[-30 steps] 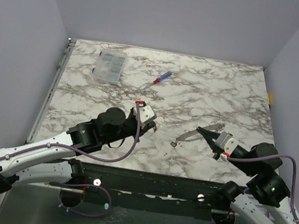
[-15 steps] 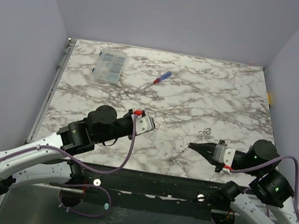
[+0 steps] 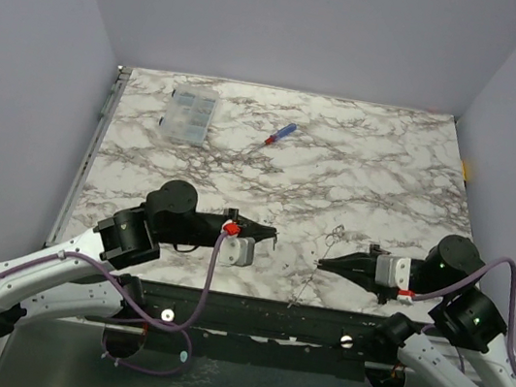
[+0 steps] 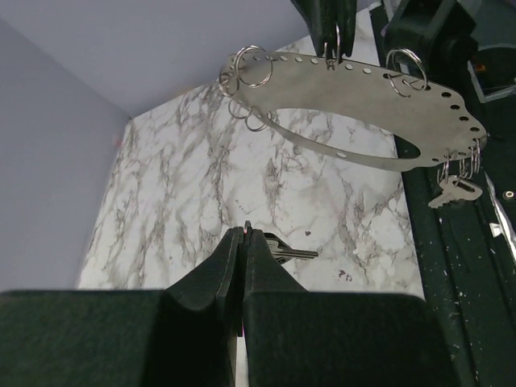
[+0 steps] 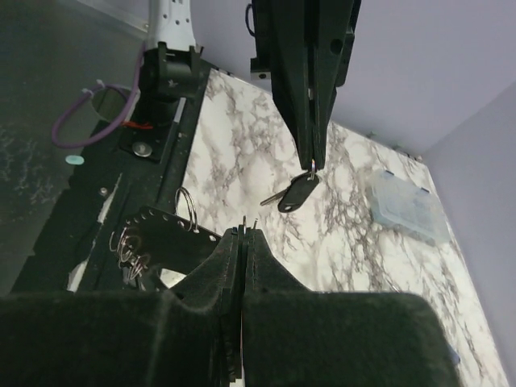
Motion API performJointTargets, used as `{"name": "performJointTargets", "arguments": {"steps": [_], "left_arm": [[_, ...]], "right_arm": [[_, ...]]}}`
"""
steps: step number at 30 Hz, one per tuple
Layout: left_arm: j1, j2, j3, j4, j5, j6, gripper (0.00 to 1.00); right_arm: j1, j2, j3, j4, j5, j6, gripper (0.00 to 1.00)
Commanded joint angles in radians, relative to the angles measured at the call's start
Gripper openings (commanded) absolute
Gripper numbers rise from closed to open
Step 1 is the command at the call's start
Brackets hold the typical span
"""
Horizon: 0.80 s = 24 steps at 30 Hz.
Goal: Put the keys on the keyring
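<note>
Left claw [image 5: 313, 161] clamped on ring of small black oval-headed key [image 5: 296, 192], key dangling mid-air. Right claw [image 4: 334, 53] clamped on pale grey perforated strip loop [image 4: 363, 85], raised opposite. Risk: swinging key misses hole; thin pinch slips.

Both arms are the same build. The left arm [image 3: 60, 265] and right arm [image 3: 466, 369] have glossy white shells on the long links and chunky round black housings at the joints. A purple cable [image 3: 207, 284] runs loose along each one and plugs in near the wrist. There's a little red tab [image 3: 229, 228] by each wrist, right next to a pale grey block [image 3: 241, 253]. The left gripper [image 3: 271, 238] and right gripper [image 3: 322, 263] are matte black, with fingers [image 4: 230, 274] tapering down to thin flat tips. One of the right arm's black joints has a tiny green light [image 3: 472, 322] on it.
</note>
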Motion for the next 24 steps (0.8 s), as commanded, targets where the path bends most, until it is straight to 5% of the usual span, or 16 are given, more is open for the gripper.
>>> {"name": "performJointTargets", "arguments": {"steps": [1, 24], "left_arm": [[0.002, -0.001, 0.016, 0.017, 0.173, 0.077, 0.00], [0.001, 0.094, 0.034, 0.045, 0.239, 0.221, 0.00]], "right_arm": [[-0.002, 0.013, 0.040, 0.110, -0.128, 0.083, 0.01], [-0.001, 0.188, -0.029, 0.315, -0.297, 0.221, 0.00]]}}
